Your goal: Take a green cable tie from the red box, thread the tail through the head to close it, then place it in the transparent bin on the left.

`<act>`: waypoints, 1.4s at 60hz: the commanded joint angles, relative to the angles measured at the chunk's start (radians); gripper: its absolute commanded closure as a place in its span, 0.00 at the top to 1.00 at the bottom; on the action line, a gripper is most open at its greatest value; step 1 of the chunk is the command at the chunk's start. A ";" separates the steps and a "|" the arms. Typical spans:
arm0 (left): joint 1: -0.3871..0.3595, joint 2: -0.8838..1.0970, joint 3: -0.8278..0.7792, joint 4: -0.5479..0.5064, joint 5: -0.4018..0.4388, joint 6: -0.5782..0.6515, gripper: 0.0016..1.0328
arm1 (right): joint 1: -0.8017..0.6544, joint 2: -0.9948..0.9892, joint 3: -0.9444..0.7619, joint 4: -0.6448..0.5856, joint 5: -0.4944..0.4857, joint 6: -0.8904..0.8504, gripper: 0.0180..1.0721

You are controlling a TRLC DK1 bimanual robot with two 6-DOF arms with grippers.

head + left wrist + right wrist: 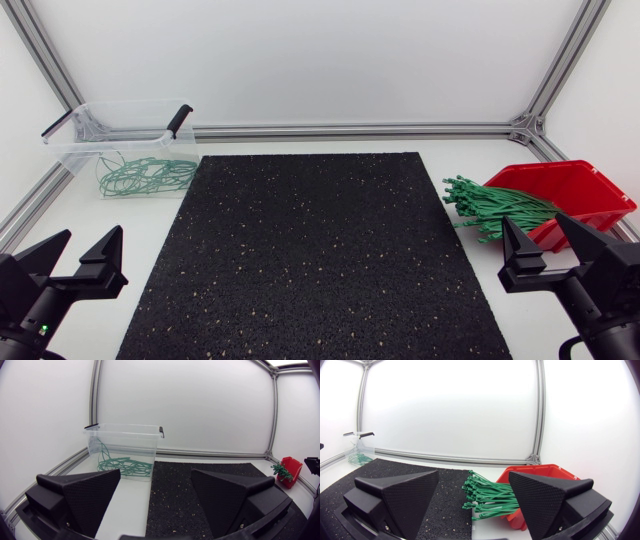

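We stand in a lab test cell: a black speckled mat (310, 250) on a white table (150, 215), with aluminium frame rails (350, 130) and white panels (300, 60) behind the mat.

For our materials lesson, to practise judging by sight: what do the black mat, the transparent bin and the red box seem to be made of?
Mat: probably bonded rubber crumb, matte black with pale flecks.
Bin: clear rigid plastic, slightly glossy; the green ties inside show through its walls.
Red box: opaque plastic, smooth with a faint sheen, likely moulded.
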 commanded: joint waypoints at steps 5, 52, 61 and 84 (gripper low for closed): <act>-0.009 -0.007 -0.035 -0.063 -0.012 -0.019 0.95 | 0.005 -0.011 -0.022 0.001 -0.004 0.007 0.97; -0.009 -0.007 -0.035 -0.063 -0.012 -0.019 0.95 | -0.009 0.011 0.090 -0.013 0.020 0.009 0.96; -0.009 -0.007 -0.035 -0.063 -0.012 -0.019 0.95 | -0.009 0.080 0.185 -0.036 0.034 0.009 0.96; -0.010 -0.007 -0.035 -0.063 -0.012 -0.019 0.95 | -0.133 0.408 0.510 -0.180 0.029 0.006 0.96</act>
